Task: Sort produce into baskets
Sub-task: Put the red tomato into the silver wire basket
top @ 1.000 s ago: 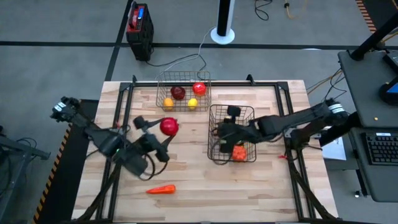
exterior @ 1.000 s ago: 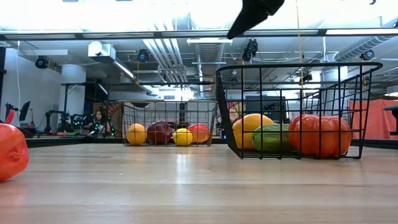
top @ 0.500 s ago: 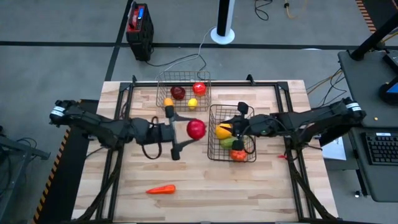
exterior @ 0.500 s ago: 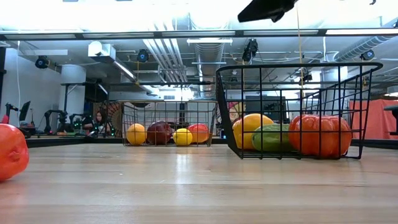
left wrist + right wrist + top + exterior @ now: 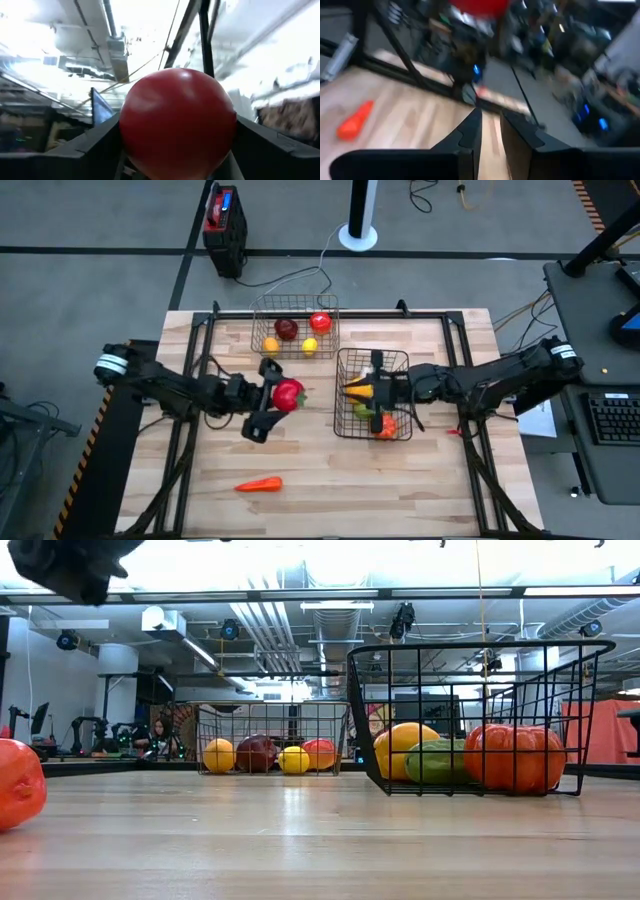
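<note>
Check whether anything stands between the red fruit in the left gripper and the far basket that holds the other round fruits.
Nothing visible does. The left gripper holds the red fruit above bare tabletop, just short of the far basket. The nearer basket sits off to the side, with the right gripper over it.

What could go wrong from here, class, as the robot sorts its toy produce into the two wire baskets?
The left pincer holds a round red fruit over bare table, clear of both baskets; if the grip slips, the fruit could roll away. The right pincer, nearly shut and empty, hangs over the near basket and could snag its wire rim. The carrot lies unsorted.
</note>
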